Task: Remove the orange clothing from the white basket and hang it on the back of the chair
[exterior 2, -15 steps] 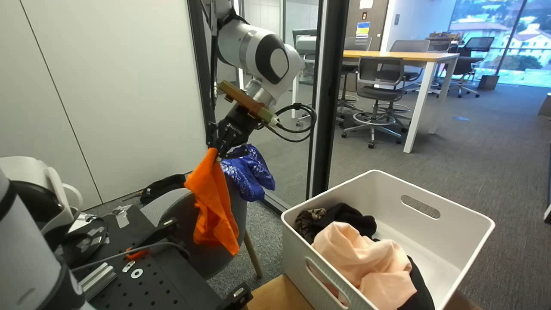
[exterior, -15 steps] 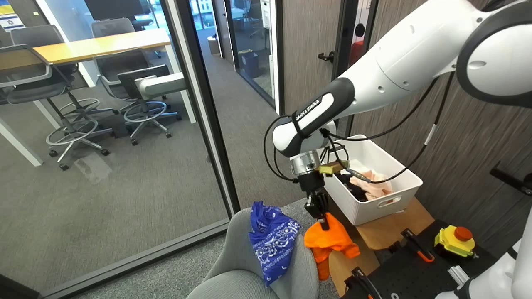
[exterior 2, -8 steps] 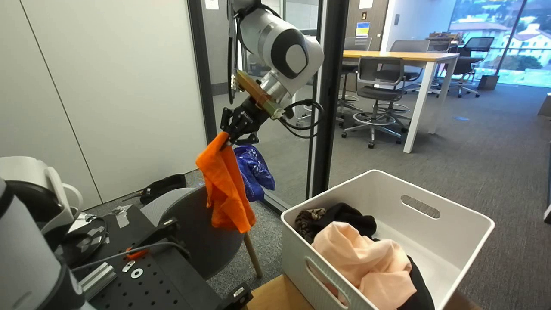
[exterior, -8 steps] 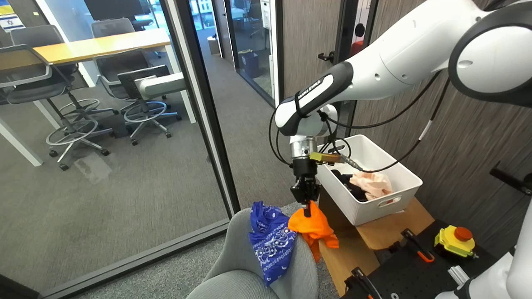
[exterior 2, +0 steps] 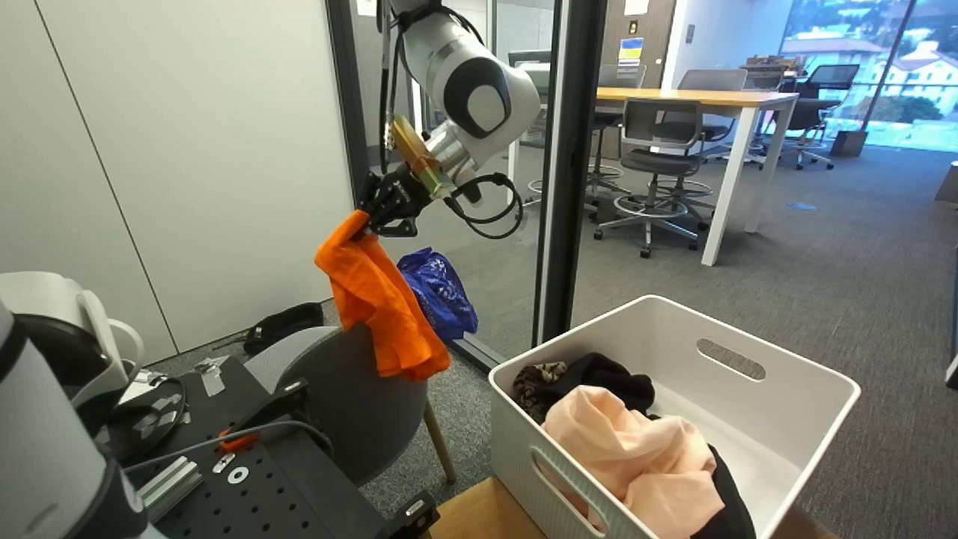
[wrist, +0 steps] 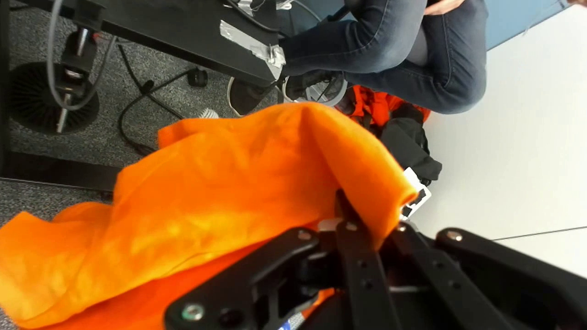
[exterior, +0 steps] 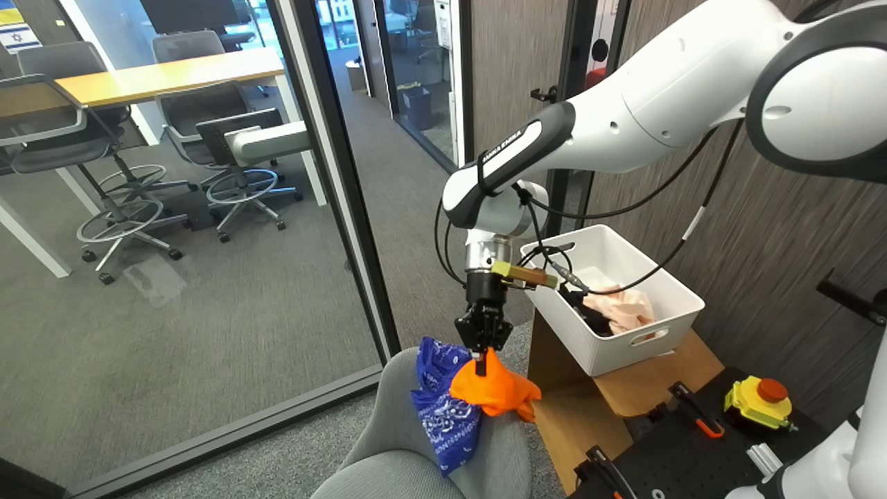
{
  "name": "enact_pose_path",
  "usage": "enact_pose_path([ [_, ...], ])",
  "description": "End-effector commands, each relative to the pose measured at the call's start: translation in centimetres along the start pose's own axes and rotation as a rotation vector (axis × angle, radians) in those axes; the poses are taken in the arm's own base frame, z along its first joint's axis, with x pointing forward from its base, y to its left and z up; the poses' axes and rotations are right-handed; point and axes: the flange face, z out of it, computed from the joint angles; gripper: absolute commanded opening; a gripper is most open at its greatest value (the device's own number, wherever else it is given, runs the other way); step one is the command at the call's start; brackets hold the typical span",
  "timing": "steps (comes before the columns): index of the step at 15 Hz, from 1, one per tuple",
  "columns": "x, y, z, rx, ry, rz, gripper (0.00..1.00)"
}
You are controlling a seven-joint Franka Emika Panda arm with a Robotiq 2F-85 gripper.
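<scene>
Near the glass partition (exterior: 336,152), the robot arm (exterior: 624,125) reaches down over the grey chair (exterior 2: 352,419), which stands just beside the wooden worktop (exterior: 651,388). On that worktop sits the white basket (exterior 2: 513,434), with peach cloth (exterior 2: 636,449) and darker fabrics (exterior 2: 610,382) inside. Outside the basket, the orange clothing (exterior 2: 385,307) hangs from the tool (exterior: 481,362); in an exterior view it crosses the top edge of the chair back, its lower end on the outer side, though whether the edge bears any weight I cannot tell. A blue bandana (exterior: 447,426) lies on the chair next to it. The tool is narrow, its jaws pinching a fold at the clothing's upper end. Removal looks done, and draping seems the step in hand. The next move probably calls for carrying the pinched end to the seat side, lowering it so fabric falls both ways, and only then letting go, without dragging the bandana along
</scene>
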Motion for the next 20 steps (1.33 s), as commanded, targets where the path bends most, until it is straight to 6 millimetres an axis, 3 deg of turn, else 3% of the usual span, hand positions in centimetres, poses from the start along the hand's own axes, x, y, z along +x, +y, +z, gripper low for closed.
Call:
enact_pose_path([
  [1, 1.1, -2.0, 1.9, 0.011, 0.013, 0.021, 0.05],
  [4, 2.1, -2.5, 3.6, -0.010, 0.017, 0.025, 0.05],
  [9, 3.4, -1.5, 5.9, -0.047, 0.032, 0.046, 0.05],
  [17, 4.4, -0.3, 6.8, -0.060, 0.055, 0.068, 0.05],
  [18, 4.4, -0.3, 6.8, -0.064, 0.055, 0.068, 0.11],
  [19, 4.4, -0.3, 6.8, -0.065, 0.050, 0.068, 0.34],
  [20, 4.4, -0.3, 6.9, -0.067, 0.049, 0.068, 0.36],
])
